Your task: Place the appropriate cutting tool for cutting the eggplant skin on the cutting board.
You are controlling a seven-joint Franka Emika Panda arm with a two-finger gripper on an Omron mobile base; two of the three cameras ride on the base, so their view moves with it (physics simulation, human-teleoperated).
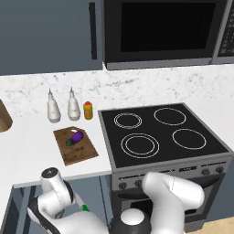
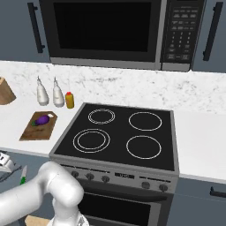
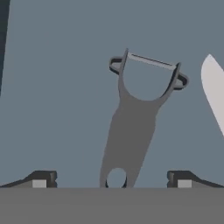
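End effector (image 3: 112,183) is wide open, empty, straddling the peeler (image 3: 131,131). Closing off-centre could skid its slim handle away, or nudge the white blade (image 3: 214,94) beside it.

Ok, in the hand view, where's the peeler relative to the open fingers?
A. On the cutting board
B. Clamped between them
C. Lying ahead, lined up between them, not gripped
C: the peeler lies ahead of the gripper, whose fingertips stand wide on either side, touching nothing.
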